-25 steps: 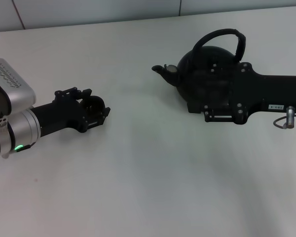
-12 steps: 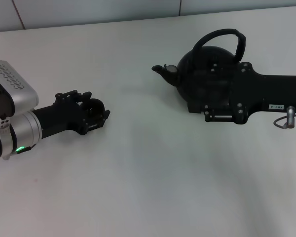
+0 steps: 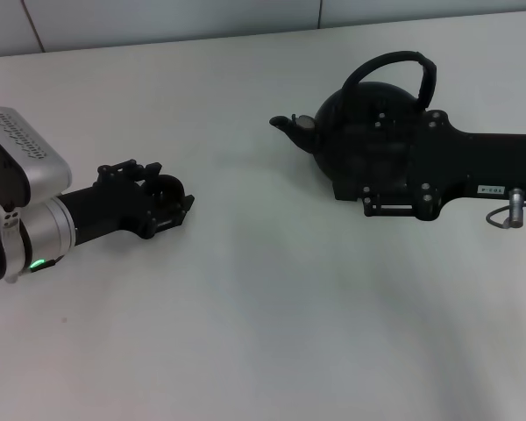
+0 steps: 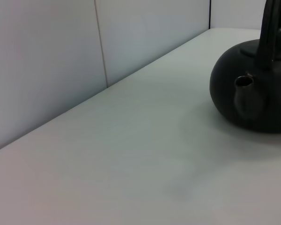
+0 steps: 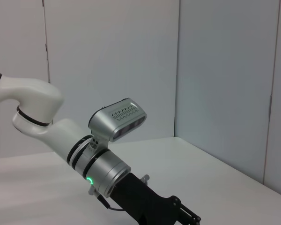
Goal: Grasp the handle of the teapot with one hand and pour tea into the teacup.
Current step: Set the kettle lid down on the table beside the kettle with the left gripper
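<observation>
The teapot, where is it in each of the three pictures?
Head view: the teapot sits on the right, far side of the table, partly behind the right hand, spout pointing toward the left hand.
Left wrist view: the teapot is at the picture's right edge, spout facing the camera.
Right wrist view: not in it; only the left arm shows.
Shared landmark: the white table.

text: none legible | right arm (image 3: 495, 167) – small white label, unreadable
</observation>
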Robot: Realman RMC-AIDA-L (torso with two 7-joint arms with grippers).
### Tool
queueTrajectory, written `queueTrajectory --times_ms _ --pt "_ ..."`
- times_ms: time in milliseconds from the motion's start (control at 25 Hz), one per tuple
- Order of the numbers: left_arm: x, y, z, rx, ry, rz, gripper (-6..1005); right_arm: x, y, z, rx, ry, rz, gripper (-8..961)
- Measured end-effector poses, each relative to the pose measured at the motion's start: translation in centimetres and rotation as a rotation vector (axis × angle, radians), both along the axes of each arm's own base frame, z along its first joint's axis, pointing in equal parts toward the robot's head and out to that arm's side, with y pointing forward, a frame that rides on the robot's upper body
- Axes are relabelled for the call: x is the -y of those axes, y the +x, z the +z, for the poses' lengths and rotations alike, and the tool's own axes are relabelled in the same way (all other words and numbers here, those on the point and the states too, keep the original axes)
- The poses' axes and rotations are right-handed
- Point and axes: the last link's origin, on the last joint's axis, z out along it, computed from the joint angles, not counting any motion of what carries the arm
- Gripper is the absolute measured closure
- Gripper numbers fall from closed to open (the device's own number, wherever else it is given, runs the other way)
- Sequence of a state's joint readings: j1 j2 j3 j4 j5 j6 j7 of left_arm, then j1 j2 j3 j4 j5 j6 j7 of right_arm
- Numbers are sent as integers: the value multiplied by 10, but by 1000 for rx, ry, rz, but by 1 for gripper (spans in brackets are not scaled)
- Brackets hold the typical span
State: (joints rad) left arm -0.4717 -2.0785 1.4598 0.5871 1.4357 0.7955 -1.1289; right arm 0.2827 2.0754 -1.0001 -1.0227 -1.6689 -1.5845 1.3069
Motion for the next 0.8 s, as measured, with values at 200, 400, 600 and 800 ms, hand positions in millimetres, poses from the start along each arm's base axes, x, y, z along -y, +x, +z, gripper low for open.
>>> queueTrajectory --times_ms 200,400,600,800 --pt "0 0 -1 -7 1 0 222 0 0 0 0 0 0 253" --pt "0 0 -1 -8 1 0 217 0 0 0 0 0 0 253" --pt "0 -1 -1 -10 0 0 213 -1 -1 0 0 0 3 253" --pt "0 -1 -1 -12 0 1 208 -1 -1 0 0 0 4 253"
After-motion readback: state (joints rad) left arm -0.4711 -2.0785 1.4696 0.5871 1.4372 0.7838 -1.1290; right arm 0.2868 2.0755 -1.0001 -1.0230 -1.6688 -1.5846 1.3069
